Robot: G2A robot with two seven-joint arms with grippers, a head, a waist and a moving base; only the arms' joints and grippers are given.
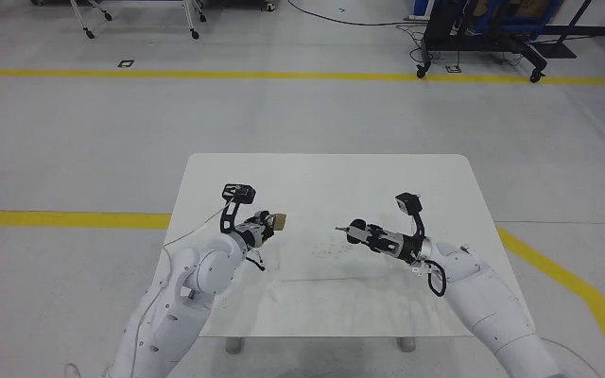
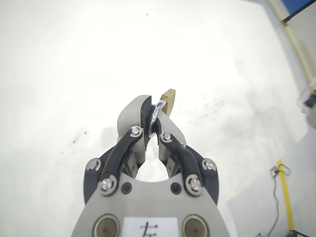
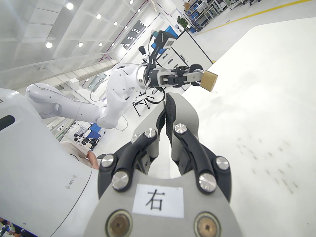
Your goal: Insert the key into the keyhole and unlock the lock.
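Seen from above, two arms face each other over a white surface. The left tool is clamped on the shackle of a brass lock, and the lock's body points toward 3 o'clock. The right tool is pinched closed. A thin sliver, which I take for the key, juts from its tip toward 9 o'clock.

The lock lies at 9 o'clock from the key, near it but apart, with bare surface showing between them. The key's long axis runs roughly along the 3-to-9 line, close to aimed at the lock. The arm carrying the lock is probably the one to close the gap.

The right wrist view adds that the lock's body is tilted and seems clear of the surface. The keyhole cannot be made out there. The left wrist view shows the metal shackle nipped between the pads.
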